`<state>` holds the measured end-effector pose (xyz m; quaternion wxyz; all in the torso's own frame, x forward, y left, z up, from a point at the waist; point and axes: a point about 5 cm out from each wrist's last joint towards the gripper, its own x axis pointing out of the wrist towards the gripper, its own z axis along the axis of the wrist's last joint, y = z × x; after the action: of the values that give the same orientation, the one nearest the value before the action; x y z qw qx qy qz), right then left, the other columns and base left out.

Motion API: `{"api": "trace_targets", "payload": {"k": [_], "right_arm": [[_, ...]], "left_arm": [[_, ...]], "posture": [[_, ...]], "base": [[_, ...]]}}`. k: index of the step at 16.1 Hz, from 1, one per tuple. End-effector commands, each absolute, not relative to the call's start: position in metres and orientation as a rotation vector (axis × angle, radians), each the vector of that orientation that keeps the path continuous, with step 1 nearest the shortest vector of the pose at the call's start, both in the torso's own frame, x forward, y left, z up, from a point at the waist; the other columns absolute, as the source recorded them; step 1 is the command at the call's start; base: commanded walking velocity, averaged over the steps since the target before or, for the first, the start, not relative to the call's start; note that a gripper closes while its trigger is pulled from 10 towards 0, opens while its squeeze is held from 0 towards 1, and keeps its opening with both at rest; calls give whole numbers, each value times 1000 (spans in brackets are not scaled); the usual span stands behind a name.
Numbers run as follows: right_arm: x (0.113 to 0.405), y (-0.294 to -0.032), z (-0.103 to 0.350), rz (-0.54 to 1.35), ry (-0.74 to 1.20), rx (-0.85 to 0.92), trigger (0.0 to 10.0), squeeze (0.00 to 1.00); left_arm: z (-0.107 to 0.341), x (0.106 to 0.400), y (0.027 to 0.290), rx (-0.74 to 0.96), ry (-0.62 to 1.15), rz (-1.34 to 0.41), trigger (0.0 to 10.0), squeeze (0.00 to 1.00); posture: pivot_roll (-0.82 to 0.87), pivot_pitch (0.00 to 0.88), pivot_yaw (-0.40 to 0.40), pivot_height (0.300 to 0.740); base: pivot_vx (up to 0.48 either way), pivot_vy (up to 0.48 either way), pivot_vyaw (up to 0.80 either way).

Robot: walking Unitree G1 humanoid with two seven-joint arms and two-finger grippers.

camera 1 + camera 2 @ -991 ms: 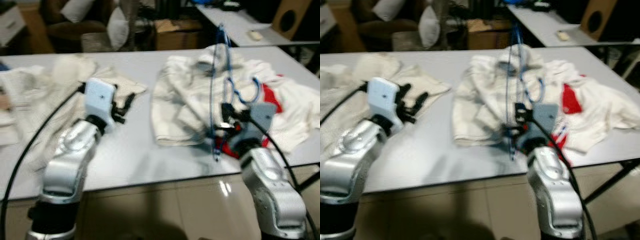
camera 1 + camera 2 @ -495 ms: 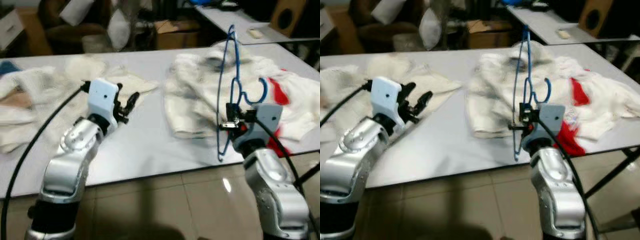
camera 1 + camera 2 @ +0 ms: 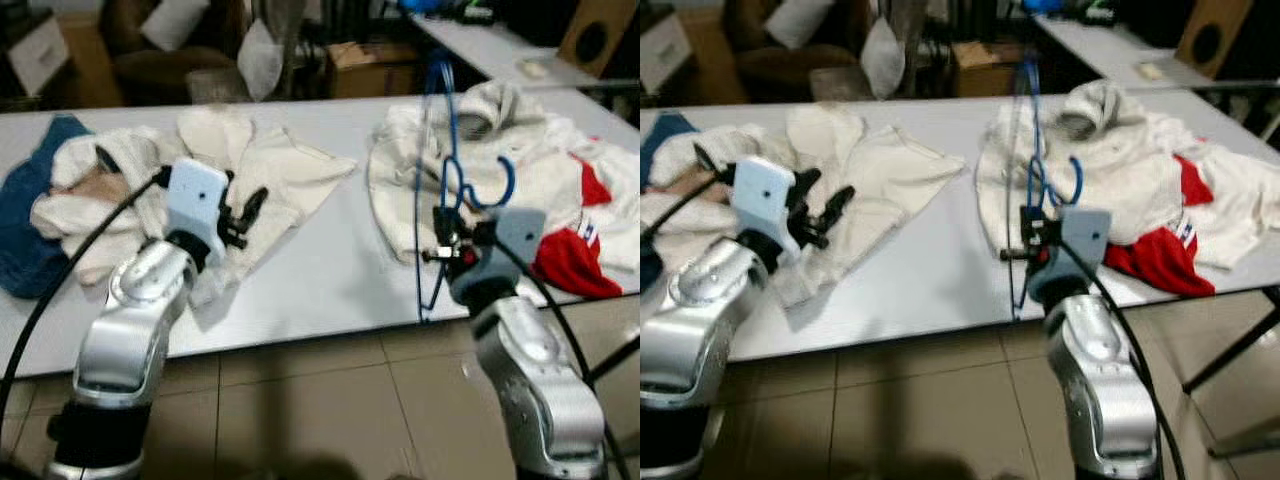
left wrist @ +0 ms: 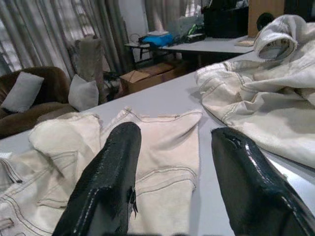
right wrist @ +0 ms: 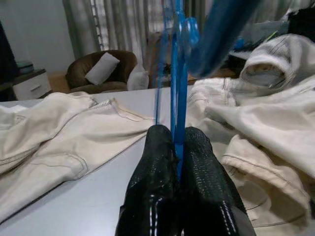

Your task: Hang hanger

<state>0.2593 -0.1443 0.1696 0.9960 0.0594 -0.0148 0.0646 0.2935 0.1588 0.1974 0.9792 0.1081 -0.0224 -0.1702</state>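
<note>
**Hanger in transit, camera panning left**

The right gripper (image 3: 440, 252) is clamping the blue hanger (image 3: 447, 170) upright, clear of the table (image 3: 330, 290) and in front of the cream trousers (image 3: 480, 160). The left gripper (image 4: 170, 182) is staying spread wide, holding nothing. Since earlier, the view is shifting left, revealing more clothes; no rail is visible yet.

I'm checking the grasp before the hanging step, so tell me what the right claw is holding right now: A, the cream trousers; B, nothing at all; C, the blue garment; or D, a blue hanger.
D: the right claw is shut on the blue hanger, held upright over the table's near edge, and the right wrist view shows the blue wire pinched between the black fingers.
</note>
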Motion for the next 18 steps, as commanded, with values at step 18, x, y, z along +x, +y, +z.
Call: {"api": "trace_targets", "payload": {"k": [18], "right_arm": [[258, -151, 170, 99, -29, 115, 10000, 0]], "left_arm": [[197, 295, 152, 215, -47, -374, 10000, 0]], "posture": [[-58, 0, 22, 740]], "base": [[0, 372, 0]]}}
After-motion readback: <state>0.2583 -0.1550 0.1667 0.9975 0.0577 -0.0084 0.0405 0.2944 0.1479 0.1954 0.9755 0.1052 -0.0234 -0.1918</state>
